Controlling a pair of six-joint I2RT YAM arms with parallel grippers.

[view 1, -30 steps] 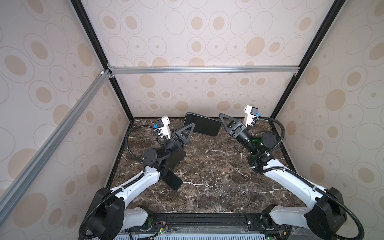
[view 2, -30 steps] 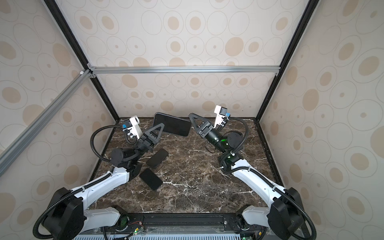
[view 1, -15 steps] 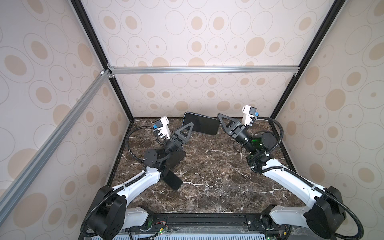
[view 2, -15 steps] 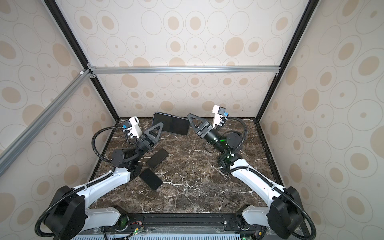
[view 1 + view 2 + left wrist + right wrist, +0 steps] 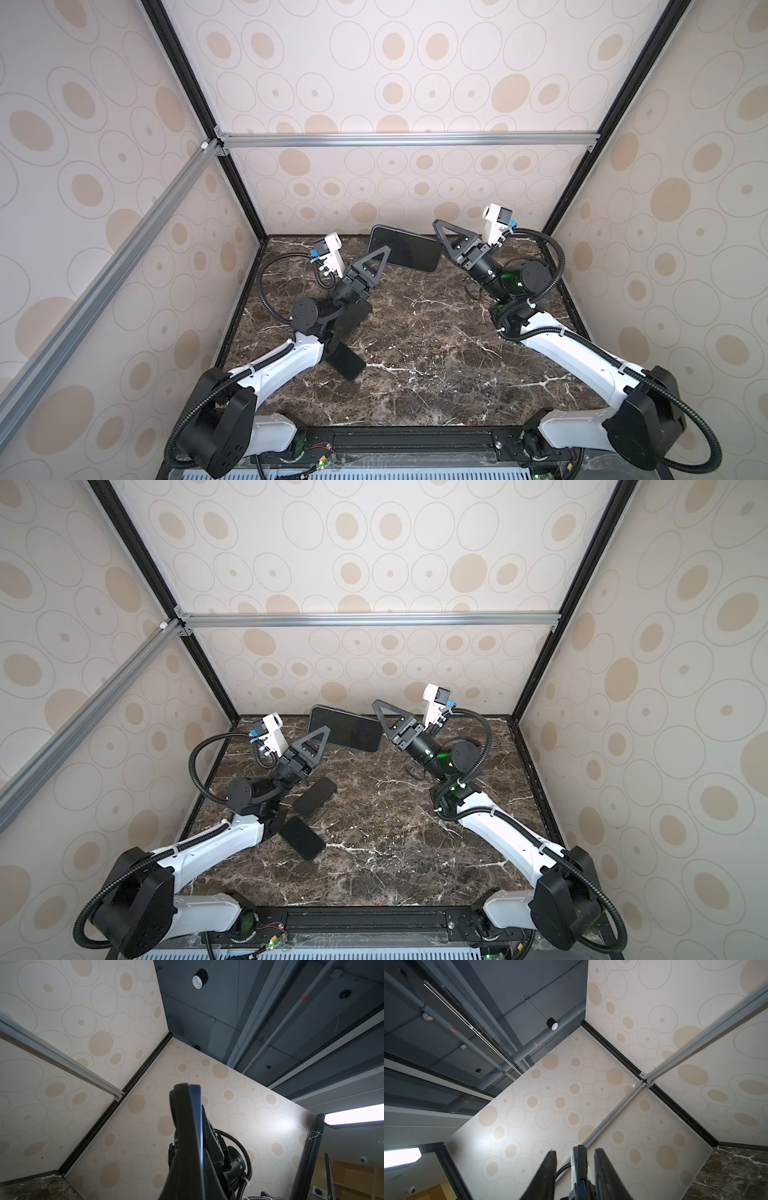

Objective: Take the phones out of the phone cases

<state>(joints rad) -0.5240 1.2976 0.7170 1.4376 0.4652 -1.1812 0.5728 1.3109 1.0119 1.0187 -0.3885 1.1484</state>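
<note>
My left fingers [image 5: 384, 254] are clamped on the left short end of the black rectangular phone in its dark case [image 5: 409, 252]. They hold it in the air above the back of the brown marble table [image 5: 415, 353], long side nearly level, broad face up toward both top views. In the left wrist view one finger [image 5: 182, 1126] lies flat against the phone's bluish edge [image 5: 197, 1118]. My right fingers [image 5: 439, 229] stand at the opposite short end, spread apart. In the right wrist view the phone's thin edge [image 5: 581, 1165] sits between them with a gap on either side, so neither touches it. A flat black slab [image 5: 316, 794] and a second flat black slab [image 5: 302, 838] lie on the table beside my left arm.
</note>
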